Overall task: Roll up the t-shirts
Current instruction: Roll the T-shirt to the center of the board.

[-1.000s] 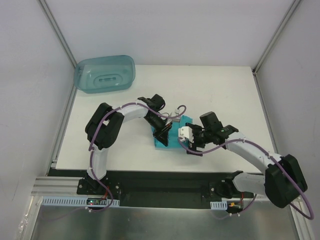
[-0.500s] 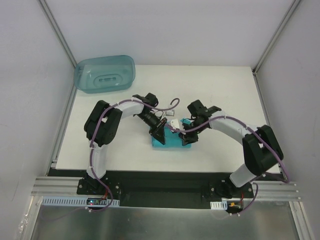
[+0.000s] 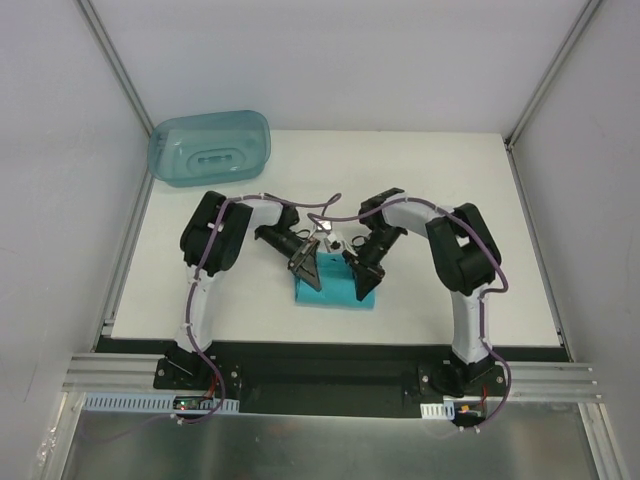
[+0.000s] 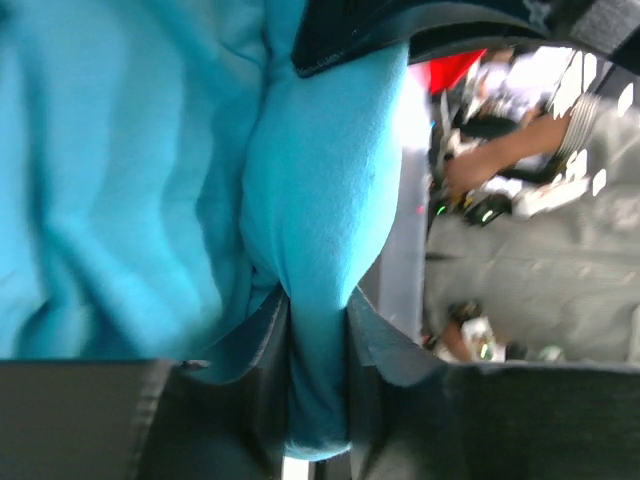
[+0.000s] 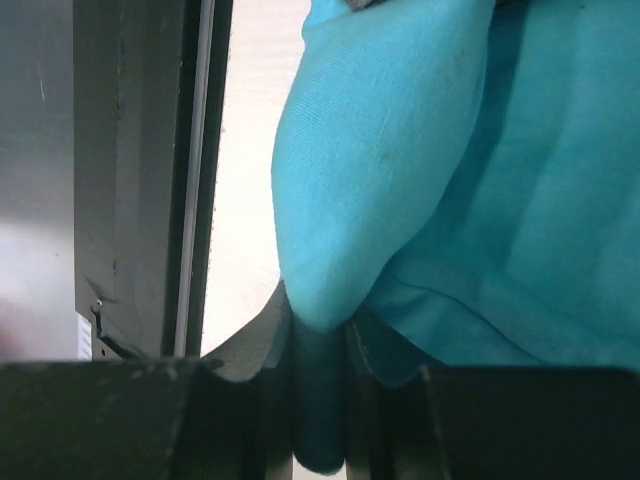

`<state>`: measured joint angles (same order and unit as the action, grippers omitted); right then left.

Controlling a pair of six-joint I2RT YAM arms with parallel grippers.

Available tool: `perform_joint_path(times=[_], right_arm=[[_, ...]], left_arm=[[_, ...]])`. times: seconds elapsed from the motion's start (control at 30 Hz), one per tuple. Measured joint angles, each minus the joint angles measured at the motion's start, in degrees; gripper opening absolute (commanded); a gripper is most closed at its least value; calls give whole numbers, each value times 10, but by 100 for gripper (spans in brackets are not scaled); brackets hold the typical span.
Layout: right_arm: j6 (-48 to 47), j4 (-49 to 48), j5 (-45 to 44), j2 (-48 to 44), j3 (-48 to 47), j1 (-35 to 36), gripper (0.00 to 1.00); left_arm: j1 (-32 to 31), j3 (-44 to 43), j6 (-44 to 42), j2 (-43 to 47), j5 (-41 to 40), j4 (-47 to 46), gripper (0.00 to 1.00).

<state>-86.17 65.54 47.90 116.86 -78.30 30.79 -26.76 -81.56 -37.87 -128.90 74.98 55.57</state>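
Clamping the t-shirt (image 3: 335,295) between them, left gripper (image 3: 308,275) and right gripper (image 3: 362,288) pinch seemingly opposite ends.

White table (image 3: 450,200) w/ grey walls (image 3: 330,60), alu corner posts (image 3: 117,65).

The t-shirt (image 5: 420,170) fills the right and upper part of the frame, its turquoise cloth soft and creased. A rounded fold of it bulges down into the gripper (image 5: 320,345), whose dark fingers (image 5: 255,350) pinch it tightly (cloth fills the gap). Left of the fold, pale tabletop (image 5: 250,150) runs to its edge, bordered by a dark rail (image 5: 140,170).
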Motion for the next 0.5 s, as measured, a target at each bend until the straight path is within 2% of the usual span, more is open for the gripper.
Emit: perform_joint_path(times=[0.13,0.33,0.43,0.5], right_arm=[[21,30,2,55,-55,0,11],[83,110,-7,155,-143,-8,12],[115,140,-13,189,-183,-9,12],[141,164,-15,214,-211,-9,12]], left_arm=[[59,27,78,7,-2,-44,34],[158,23,162,74,-68,-101,38],[167,32,146,141,-102,-116,45],[157,59,111,217,-132,-132,47]])
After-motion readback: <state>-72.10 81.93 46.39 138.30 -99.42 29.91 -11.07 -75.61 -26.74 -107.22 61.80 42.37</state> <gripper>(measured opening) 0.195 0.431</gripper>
